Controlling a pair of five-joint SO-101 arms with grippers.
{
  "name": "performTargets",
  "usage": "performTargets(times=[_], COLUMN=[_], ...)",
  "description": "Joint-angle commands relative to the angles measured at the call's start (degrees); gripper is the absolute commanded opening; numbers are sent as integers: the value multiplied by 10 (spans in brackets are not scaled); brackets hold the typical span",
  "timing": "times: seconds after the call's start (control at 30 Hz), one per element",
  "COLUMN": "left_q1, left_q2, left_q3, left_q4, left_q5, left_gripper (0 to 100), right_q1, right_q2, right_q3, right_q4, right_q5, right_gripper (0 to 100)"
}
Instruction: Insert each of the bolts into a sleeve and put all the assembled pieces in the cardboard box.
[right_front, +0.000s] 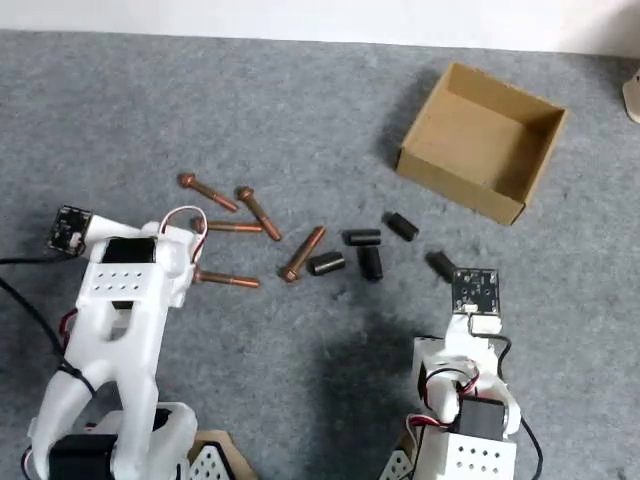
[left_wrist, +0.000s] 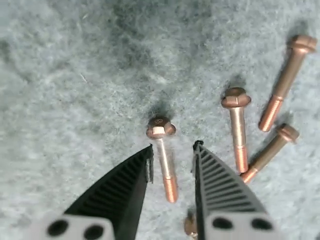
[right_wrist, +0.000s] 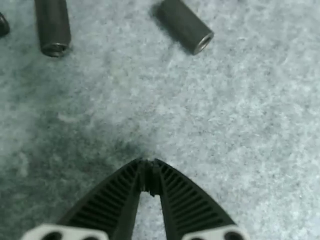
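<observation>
A grey, felt-like mat (right_front: 300, 110) covers the bench, and a pale strip of bare surface runs along its far edge. The open cardboard box (right_front: 481, 140) sits on the mat at the far right, with nothing visible in it.

Five copper-coloured bolts (right_front: 258, 212) lie scattered at mid-bench, all flat on the mat. Just to their right five black sleeves (right_front: 362, 238) lie loose in a cluster, apart from the bolts and well short of the box.

The left arm (right_front: 125, 300) stands over the left end of the bolt group. Its claw (left_wrist: 173, 147) is spread, the two ribbed fingers (left_wrist: 125, 185) either side of the shank of one bolt (left_wrist: 162, 160) that lies on the mat, its head just beyond the tips. There is a gap on both sides and neither finger touches it. Three more bolts (left_wrist: 236, 125) lie near it.

The right arm (right_front: 465, 400) is at the near right. Its claw (right_wrist: 149, 165) hangs over bare mat with the fingertips pressed together, pinching nothing. Three sleeves (right_wrist: 185, 25) lie beyond it, well apart from the tips.
</observation>
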Motion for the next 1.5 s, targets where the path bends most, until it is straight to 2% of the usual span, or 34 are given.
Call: performTargets(times=[0.0, 0.23, 0.57, 0.77, 0.9, 1.07, 1.47], left_q1=[7, 19, 36, 35, 36, 57, 70], left_q2=[0, 17, 192, 240, 233, 195, 189], left_q3=[-3, -9, -121, -175, -186, -186, -215], left_q4=[-7, 22, 88, 93, 95, 135, 134], left_q5=[30, 69, 93, 120, 121, 120, 119], left_gripper=[144, 144, 144, 144, 144, 144, 144], right_q1=[-2, -2, -2, -2, -2, -2, -2], right_q2=[-7, -7, -7, -7, -7, -7, -7], right_q3=[65, 65, 65, 65, 65, 65, 65], right_q4=[0, 0, 0, 0, 0, 0, 0], right_q5=[1, 1, 1, 1, 1, 1, 1], right_gripper=[5, 5, 5, 5, 5, 5, 5])
